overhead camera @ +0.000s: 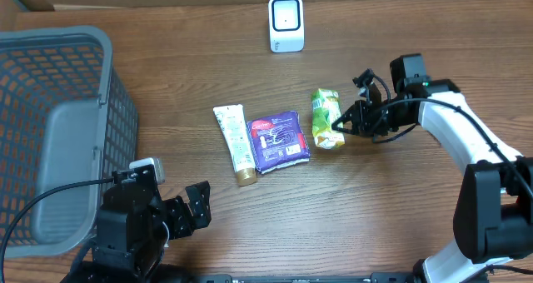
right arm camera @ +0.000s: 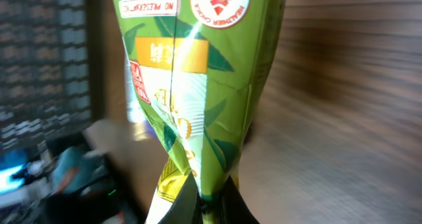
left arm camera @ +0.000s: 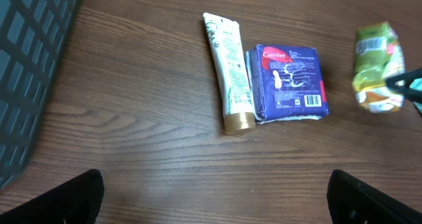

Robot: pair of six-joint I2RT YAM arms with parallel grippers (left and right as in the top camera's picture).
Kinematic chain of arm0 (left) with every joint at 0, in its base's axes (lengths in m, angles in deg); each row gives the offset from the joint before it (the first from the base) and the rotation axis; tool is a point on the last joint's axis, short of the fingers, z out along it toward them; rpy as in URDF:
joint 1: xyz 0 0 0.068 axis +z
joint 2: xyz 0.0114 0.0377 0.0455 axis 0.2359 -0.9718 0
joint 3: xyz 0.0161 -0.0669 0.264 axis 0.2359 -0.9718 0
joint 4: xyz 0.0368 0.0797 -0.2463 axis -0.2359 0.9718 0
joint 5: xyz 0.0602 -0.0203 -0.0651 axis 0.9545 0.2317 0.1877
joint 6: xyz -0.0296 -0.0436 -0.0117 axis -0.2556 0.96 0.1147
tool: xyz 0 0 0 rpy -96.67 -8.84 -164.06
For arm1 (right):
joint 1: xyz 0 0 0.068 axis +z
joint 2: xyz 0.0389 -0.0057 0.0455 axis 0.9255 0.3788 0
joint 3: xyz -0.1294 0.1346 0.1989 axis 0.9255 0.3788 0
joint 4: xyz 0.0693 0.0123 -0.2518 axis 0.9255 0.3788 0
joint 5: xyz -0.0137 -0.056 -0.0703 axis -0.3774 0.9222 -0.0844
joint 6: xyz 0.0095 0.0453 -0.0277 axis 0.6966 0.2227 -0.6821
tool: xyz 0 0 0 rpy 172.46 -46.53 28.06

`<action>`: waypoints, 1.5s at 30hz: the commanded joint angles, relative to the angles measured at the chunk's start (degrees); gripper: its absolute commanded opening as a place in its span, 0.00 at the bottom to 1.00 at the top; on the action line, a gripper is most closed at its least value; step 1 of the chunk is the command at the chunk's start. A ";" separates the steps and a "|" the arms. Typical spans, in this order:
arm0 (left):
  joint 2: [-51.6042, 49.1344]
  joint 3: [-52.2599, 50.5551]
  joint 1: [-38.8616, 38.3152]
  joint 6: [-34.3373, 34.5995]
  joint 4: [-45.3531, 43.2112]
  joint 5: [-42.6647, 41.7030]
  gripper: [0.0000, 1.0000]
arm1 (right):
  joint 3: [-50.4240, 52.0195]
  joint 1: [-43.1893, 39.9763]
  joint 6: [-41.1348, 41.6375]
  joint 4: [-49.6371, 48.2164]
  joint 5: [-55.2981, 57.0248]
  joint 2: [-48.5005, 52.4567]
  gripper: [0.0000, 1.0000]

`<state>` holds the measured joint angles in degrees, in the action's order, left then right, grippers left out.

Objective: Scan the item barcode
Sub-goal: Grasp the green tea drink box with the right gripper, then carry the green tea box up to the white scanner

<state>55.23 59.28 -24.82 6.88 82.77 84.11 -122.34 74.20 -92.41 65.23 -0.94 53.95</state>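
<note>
Your right pincer (overhead camera: 340, 126) is clamped down narrow on the crimped end of the green pouch (overhead camera: 326, 115), the end that points toward that arm; a pinch on the flat seam leaves the printed faces uncovered, which suits a barcode read. The pouch sits right of centre on the counter (overhead camera: 400, 208), just beside the purple pack (overhead camera: 279, 141) and well apart from the white scanner (overhead camera: 286, 23) at the far edge; you cannot tell from these views whether it has cleared the wood. The tube (overhead camera: 236, 144) lies against the pack's other side; both look like items waiting their turn. Your left pincer (overhead camera: 196, 208) stands wide and empty near the front edge beside the grey basket (overhead camera: 50, 108), probably parked there to stay out of the way. The next step, I judge, is to lift the pouch and turn a printed face toward the scanner; with so thin a hold it may swing or slip, so go gently.
</note>
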 commanded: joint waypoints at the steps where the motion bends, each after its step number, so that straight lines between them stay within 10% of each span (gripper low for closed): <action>1: 0.68 -0.42 -0.26 0.37 -0.02 -0.42 1.00 | -5.70 -0.04 -5.73 2.86 -12.11 -0.81 0.04; 37: 0.68 -0.42 -0.26 0.37 -0.02 -0.42 1.00 | -14.43 -4.33 -5.62 4.42 -39.32 -4.87 0.04; 45: 0.68 -0.42 -0.26 0.37 -0.02 -0.42 1.00 | -14.43 -2.67 21.94 -20.87 -39.21 -6.49 0.04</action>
<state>55.23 59.26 -24.82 6.88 82.77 84.11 -134.40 70.20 -84.96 50.04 -36.55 51.28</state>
